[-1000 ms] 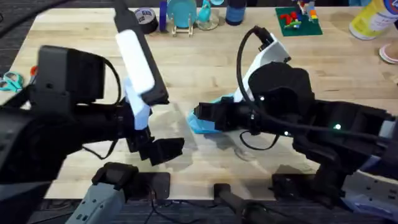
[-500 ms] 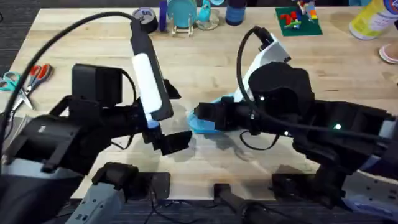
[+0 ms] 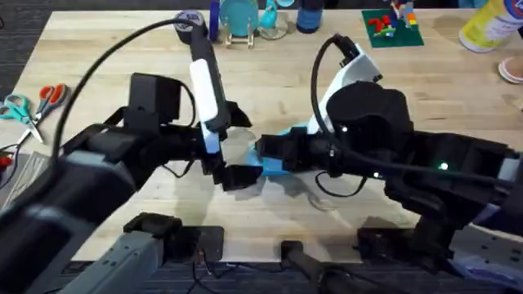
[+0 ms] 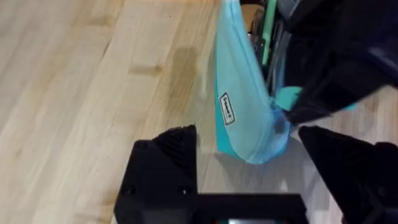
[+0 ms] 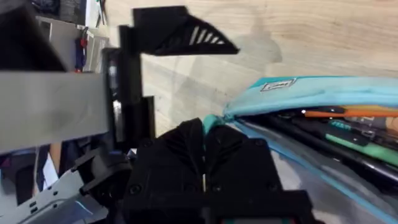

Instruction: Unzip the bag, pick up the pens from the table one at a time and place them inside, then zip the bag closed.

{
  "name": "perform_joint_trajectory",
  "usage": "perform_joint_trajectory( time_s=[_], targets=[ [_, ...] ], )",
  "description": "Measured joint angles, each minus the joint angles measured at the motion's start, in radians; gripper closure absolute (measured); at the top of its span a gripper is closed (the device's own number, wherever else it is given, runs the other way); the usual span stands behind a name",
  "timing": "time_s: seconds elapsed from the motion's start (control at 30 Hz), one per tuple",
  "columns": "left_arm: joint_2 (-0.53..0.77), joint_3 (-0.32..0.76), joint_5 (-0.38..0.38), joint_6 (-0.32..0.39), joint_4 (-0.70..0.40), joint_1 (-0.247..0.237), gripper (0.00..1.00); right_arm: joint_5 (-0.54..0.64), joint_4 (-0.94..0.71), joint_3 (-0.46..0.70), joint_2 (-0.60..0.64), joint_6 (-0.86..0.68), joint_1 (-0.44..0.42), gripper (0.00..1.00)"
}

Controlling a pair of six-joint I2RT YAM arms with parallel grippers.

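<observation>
**Bag mid-table, right fingers pinched on its end**

My right fingers (image 5: pixel 204 134) are closed on the tip of the bag (image 4: pixel 242 106), pinching the light-blue fabric at the end nearest my left arm. My left fingers (image 4: pixel 249 168) are spread apart, straddling that same end of the bag without touching it.

The bag sits near the middle of the table (image 3: pixel 270 73), slightly toward the front edge, between my two arms. Its top is gaping: the right wrist view shows pens (image 5: pixel 348 134) lying inside, orange, green and dark barrels side by side.

Scissors (image 3: pixel 29 102) lie at the table's left edge, well apart from the bag.
</observation>
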Motion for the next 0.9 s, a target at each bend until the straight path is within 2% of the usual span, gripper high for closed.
perform_joint_trajectory(
  time_s=[0.23,0.47,0.53,0.6,0.83,0.87,0.9],
  targets=[
    [0.142,-0.001,0.088,0.0,0.108,0.0,0.007,0.0,0.0,0.0,0.0,0.0,0.0,0.971],
    [0.156,-0.001,0.132,-0.001,0.118,0.0,0.011,0.0,0.0,0.0,0.0,0.0,0.0,0.971],
    [0.156,-0.001,0.143,-0.001,0.118,0.0,0.114,0.0,0.0,0.0,0.0,0.0,0.0,0.971],
    [0.156,-0.001,0.148,0.0,0.118,0.0,0.261,0.0,0.0,0.0,0.0,0.0,0.0,0.972],
    [0.156,-0.003,0.164,0.001,0.109,0.0,0.878,0.004,0.003,0.0,0.0,0.0,-0.002,0.971],
    [0.156,-0.003,0.165,0.0,0.109,0.0,0.934,0.008,0.003,0.0,0.0,0.0,-0.002,0.971],
    [0.156,-0.003,0.165,0.0,0.11,0.0,0.95,0.009,0.003,0.0,0.0,0.0,-0.003,0.971]
  ],
)
